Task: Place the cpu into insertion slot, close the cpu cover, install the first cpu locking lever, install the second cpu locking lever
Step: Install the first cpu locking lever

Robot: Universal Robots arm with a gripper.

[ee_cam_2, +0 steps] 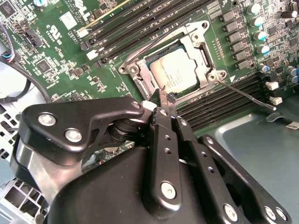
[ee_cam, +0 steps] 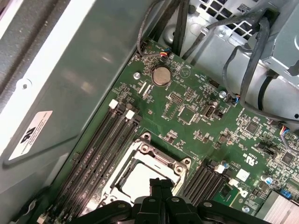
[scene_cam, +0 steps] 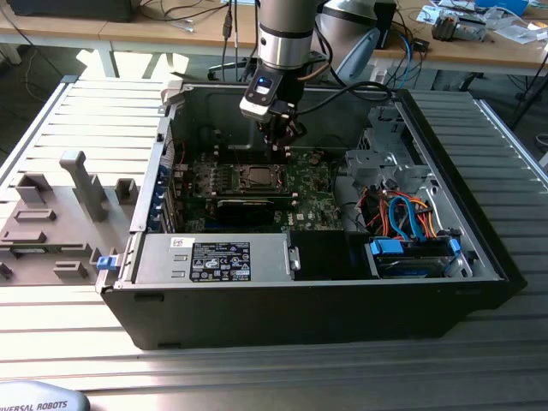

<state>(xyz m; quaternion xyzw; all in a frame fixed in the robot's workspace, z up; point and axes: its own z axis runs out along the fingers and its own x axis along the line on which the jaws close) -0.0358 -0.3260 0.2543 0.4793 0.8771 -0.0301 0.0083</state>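
Note:
Inside the open computer case, my gripper (scene_cam: 282, 147) hangs just above the motherboard, beside the insertion slot (scene_cam: 257, 177). The silver-topped cpu (ee_cam_2: 175, 71) lies in the slot, and the cpu cover (ee_cam_2: 201, 46) lies flat over it, so the chip shows through the cover's window. In the second wrist view the gripper (ee_cam_2: 167, 96) is shut on nothing, its tips at the edge of the cover frame. One thin wire lever (ee_cam_2: 154, 39) runs along one side of the socket. Another lever (ee_cam_2: 247, 97) sticks out from the opposite corner. The first wrist view shows the gripper (ee_cam: 161, 183) over the cover (ee_cam: 156, 161).
Rows of black memory slots (ee_cam_2: 140, 23) flank the socket. A long black card (scene_cam: 248, 208) sits in front of it, then the power supply box (scene_cam: 214, 257). A drive cage with blue and orange cables (scene_cam: 411, 223) is at the exterior view's right. Grey fixture blocks (scene_cam: 51, 223) stand outside the case.

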